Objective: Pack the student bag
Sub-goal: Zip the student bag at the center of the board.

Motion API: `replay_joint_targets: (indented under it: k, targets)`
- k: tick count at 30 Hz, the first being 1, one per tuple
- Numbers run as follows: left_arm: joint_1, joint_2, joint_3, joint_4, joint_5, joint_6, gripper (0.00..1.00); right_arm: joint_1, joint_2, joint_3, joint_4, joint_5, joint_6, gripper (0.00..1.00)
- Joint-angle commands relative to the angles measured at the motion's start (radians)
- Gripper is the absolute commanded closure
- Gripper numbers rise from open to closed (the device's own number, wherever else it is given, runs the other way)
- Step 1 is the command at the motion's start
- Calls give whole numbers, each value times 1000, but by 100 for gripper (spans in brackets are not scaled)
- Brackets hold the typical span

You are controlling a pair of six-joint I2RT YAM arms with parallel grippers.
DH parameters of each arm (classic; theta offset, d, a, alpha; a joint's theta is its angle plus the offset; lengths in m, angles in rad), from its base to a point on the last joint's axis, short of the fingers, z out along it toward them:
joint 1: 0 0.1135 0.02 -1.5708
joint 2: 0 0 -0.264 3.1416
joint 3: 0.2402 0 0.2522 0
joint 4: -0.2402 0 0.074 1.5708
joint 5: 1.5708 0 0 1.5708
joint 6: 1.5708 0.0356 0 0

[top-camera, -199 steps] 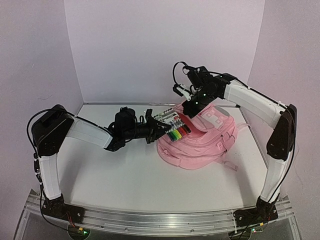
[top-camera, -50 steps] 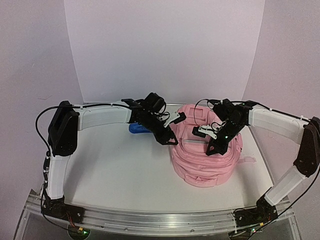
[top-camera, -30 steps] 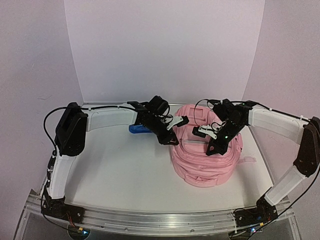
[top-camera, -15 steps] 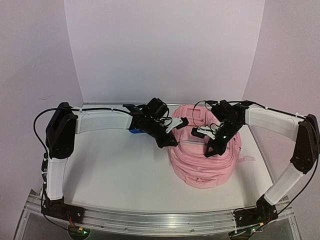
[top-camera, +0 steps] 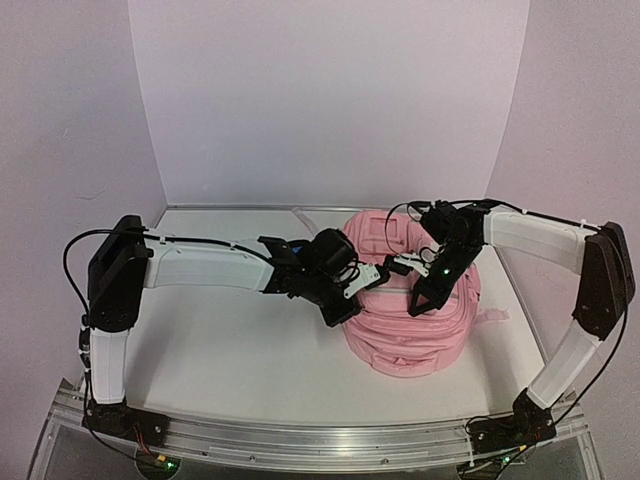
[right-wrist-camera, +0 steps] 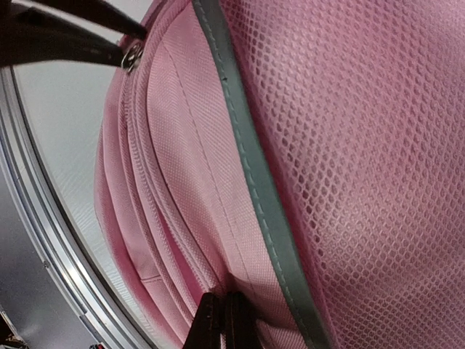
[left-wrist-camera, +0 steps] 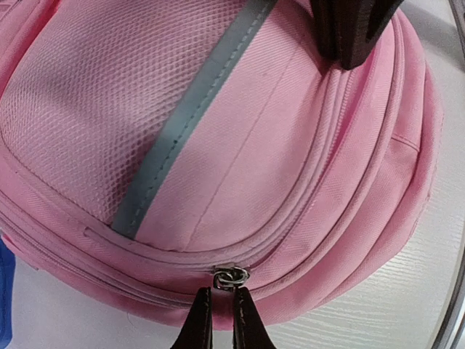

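Note:
The student bag is a large pink backpack lying right of centre on the white table; its mesh panel and grey trim fill both wrist views. My left gripper is at the bag's left edge, its jaws shut on the pull hanging from the metal zip ring. That same ring shows at the upper left of the right wrist view. On top of the bag, my right gripper is shut, its tips pinching pink fabric beside a zip seam.
A sliver of a blue object lies on the table left of the bag. The silver rail runs along the near table edge. White walls close in the back and both sides.
My left gripper slid nearer and rightward along the bag's left edge and closed on the zip pull. The blue object is now hidden behind the left arm. The right gripper moved nearer, rightward and down.

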Motion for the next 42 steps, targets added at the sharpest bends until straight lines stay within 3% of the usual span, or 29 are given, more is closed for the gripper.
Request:
replay_joint_targets:
  k: [1,17,29,30,33,35,39,42]
  targets:
    - [-101,-21,23,13,-64,22,100,-15,27,39,38,9,56,100]
    - [-180,134,252,45,-131,94,100,-15,51,60,68,-133,132,100]
    - [-134,-35,44,76,-223,49,100,14,117,200,135,-294,274,100]
    - [-130,-47,31,71,-224,48,100,9,113,215,129,-302,283,96]
    - [-124,-57,19,43,-230,60,100,-49,63,236,87,-322,280,66]
    - [-120,-56,18,36,-228,64,100,-126,18,251,15,-321,236,52]
    - [-117,-49,18,37,-219,61,100,-285,-42,265,-161,-291,93,42]
    - [-117,-45,23,37,-212,57,100,-386,-26,208,-251,-236,-19,41]
